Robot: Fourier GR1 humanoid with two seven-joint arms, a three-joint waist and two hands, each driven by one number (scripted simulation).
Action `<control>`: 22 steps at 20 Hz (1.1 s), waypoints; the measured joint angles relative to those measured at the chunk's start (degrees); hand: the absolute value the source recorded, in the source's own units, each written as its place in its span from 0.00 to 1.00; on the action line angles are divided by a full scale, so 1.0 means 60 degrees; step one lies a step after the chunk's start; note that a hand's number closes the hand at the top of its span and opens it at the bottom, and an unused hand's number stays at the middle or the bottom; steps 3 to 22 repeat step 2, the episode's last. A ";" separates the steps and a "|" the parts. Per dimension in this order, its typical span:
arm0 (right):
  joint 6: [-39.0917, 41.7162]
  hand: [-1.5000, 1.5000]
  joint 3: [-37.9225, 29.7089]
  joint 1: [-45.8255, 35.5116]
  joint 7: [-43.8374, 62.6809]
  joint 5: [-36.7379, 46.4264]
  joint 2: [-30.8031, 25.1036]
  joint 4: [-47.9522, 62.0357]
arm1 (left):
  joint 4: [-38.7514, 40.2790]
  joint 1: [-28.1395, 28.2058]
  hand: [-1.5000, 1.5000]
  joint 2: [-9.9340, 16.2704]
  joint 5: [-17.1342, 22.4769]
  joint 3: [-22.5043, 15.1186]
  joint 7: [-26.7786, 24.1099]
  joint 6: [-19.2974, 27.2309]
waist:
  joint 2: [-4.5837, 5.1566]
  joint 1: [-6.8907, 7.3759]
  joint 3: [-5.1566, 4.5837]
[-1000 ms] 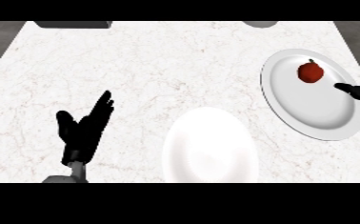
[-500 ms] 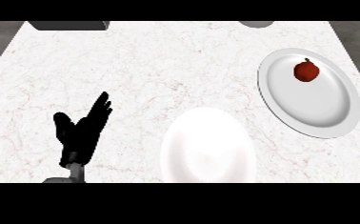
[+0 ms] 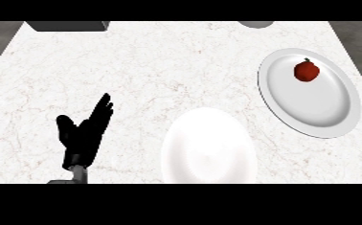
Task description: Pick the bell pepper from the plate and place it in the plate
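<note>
A pale marbled bench [image 3: 163, 66] fills the view, with two plates on it. The red bell pepper [image 3: 306, 70] sits on the far part of the plate at the right [image 3: 318, 118], well apart from the second plate [image 3: 209, 147] at the near middle, which carries nothing. That fits the pepper waiting on the plate it is to leave, though if the right plate is the goal it already lies as wanted; the task words do not say which plate is which. If it is to be lifted, the reach should come down over the pepper from above, with fingers closing round its body rather than its small stem, and clear the plate's rim before crossing. The left hand [image 3: 83, 133] rests at the near left, fingers straight and up, holding nothing. The right hand is out of view. A dark grey block [image 3: 67, 26] and a grey round thing [image 3: 256, 24] are cut off at the far edge.
</note>
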 measured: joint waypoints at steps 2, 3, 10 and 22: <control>-0.0069 0.00 0.0039 0.0251 -0.0033 -0.0024 0.0044 -0.0191 | 0.0038 -0.0012 0.50 0.0085 0.0040 0.0099 -0.0028 -0.0109 | -0.0001 0.0013 0.0004; -0.0069 0.00 0.0039 0.0251 -0.0033 -0.0024 0.0044 -0.0191 | 0.0038 -0.0012 0.50 0.0085 0.0040 0.0099 -0.0028 -0.0109 | -0.0001 0.0013 0.0004; -0.0069 0.00 0.0039 0.0251 -0.0033 -0.0024 0.0044 -0.0191 | 0.0038 -0.0012 0.50 0.0085 0.0040 0.0099 -0.0028 -0.0109 | -0.0001 0.0013 0.0004; -0.0069 0.00 0.0039 0.0251 -0.0033 -0.0024 0.0044 -0.0191 | 0.0038 -0.0012 0.50 0.0085 0.0040 0.0099 -0.0028 -0.0109 | -0.0001 0.0013 0.0004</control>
